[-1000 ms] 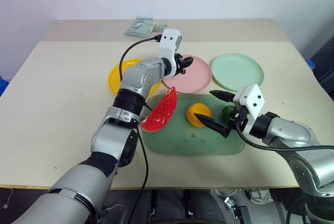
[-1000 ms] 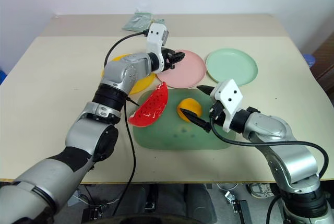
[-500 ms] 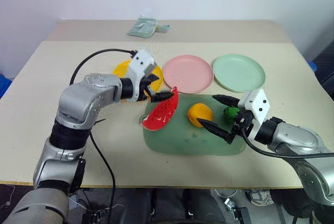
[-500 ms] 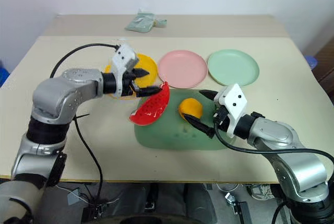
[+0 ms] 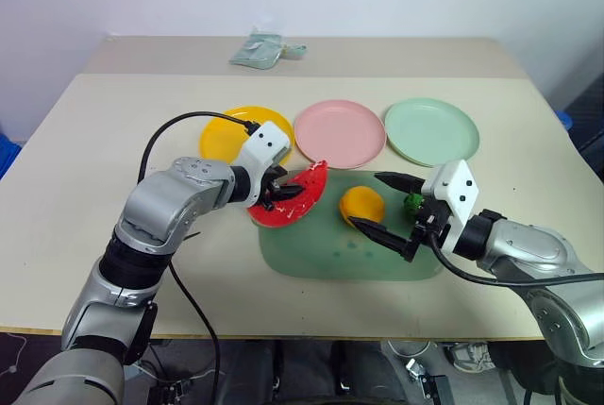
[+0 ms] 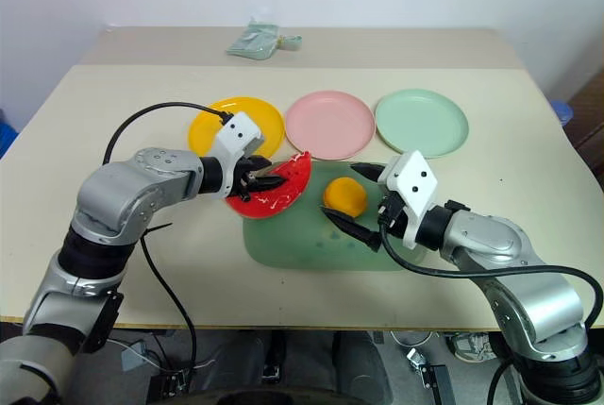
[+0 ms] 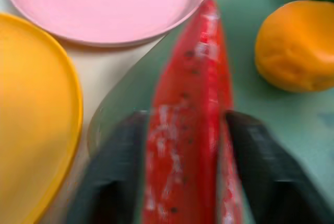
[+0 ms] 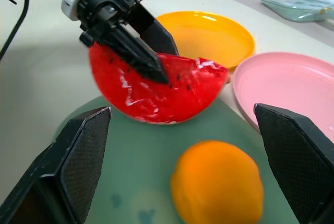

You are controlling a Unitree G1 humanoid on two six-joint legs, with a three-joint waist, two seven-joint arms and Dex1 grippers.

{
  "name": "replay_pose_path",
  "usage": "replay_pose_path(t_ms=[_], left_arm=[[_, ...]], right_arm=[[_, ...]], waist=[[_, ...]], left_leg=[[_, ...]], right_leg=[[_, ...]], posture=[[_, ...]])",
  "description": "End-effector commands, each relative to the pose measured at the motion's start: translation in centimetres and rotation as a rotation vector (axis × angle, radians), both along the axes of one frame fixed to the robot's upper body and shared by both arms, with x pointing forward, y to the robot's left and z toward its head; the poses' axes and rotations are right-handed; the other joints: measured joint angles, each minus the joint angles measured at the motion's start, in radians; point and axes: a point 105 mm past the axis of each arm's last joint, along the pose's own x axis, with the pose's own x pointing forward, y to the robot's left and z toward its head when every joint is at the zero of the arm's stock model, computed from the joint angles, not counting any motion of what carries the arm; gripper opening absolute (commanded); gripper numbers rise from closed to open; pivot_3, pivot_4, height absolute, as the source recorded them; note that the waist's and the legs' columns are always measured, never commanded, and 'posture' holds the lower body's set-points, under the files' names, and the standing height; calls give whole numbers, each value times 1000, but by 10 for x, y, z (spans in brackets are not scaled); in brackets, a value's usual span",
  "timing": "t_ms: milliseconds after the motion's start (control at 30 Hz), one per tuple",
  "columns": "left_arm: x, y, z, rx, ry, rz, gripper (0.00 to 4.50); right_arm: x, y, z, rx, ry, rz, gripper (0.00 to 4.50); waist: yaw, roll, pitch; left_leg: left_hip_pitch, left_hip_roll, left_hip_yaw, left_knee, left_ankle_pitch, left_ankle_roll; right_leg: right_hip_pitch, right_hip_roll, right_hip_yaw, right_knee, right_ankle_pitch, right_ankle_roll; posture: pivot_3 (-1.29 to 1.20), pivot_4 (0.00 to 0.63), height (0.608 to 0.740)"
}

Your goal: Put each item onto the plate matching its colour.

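- Left gripper [image 5: 275,194]: jaws clamped flat-on across the two red faces of the watermelon wedge [image 5: 293,199]. In the left wrist view one jaw sits on each side of the slice.
- The wedge hangs between those jaws at the far-left corner of the green mat [image 5: 321,252], with the pink plate [image 5: 340,131] just past the jaw tips and the yellow plate [image 5: 231,136] off to their side.
- Handling guess: hollow hard plastic, light, stiff and glossy, so likely slick. A thin slab could pivot between the jaws if I swing fast. Gripping across the flat faces near the middle looks right to me; the curved rind edge would squirt out.
- Right gripper [image 5: 390,208]: jaws wide apart, nothing held. The orange fruit [image 5: 362,206] sits just ahead of and between them on the mat.
- The orange is round and smooth, probably rolls. I'd take it across its widest part, jaws level.
- The bumpy green ball [image 5: 412,202] lies just beside the far jaw. It is small, and its texture should help grip.
- The mint plate [image 5: 431,129] is empty, well beyond the jaws.
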Motion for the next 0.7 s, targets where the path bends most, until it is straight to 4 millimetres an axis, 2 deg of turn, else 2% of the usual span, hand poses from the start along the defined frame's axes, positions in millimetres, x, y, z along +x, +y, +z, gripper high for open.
replay_pose_path(t_ms=[33,133,233,300,367,467,533,600,700], left_arm=[[0,-2,6,-17,-20,-16,335],[2,-3,20,-100,-19,-12,335],[6,-8,47,-252,-27,-6,335],[23,-11,74,-363,-72,64,335],[41,-13,85,-405,-88,149,335],[72,-24,82,-361,-102,265,335],[84,-33,80,-327,-127,283,335],[101,-56,73,-303,-139,292,335],[112,-79,61,-270,-145,271,335]], right_arm=[[-1,5,9,11,-49,13,4500],[0,5,10,11,-57,10,4500],[1,4,11,10,-61,8,4500],[1,4,12,11,-64,8,4500],[3,4,13,12,-68,9,4500],[6,5,15,15,-78,15,4500],[8,6,17,16,-85,15,4500],[12,7,19,20,-99,7,4500],[15,5,20,19,-112,-13,4500]], waist=[[0,0,0],[-1,0,0],[0,0,0],[3,-1,0],[2,-1,1],[2,-1,1],[-1,-1,1],[0,-1,1],[5,-2,1]], left_leg=[[0,0,0,0,0,0],[0,0,0,1,0,0],[-1,0,0,3,0,1],[-1,0,-1,5,-1,1],[-2,0,-2,7,-1,2],[-1,-1,-2,6,-1,2],[-1,-2,-1,6,-1,2],[-1,-2,-1,6,-1,2],[-2,-3,-1,6,-1,2]], right_leg=[[0,0,0,0,0,0],[0,0,0,1,0,0],[0,0,0,2,0,0],[0,0,-1,3,0,0],[1,0,-1,3,0,0],[1,0,-1,3,0,0],[1,0,-1,4,0,0],[0,0,-1,4,0,0],[0,0,-2,4,0,0]], posture=[[0,150,740],[0,150,740],[0,150,740],[0,150,740],[0,150,740],[0,150,740],[0,150,740],[0,150,740],[0,150,740]])
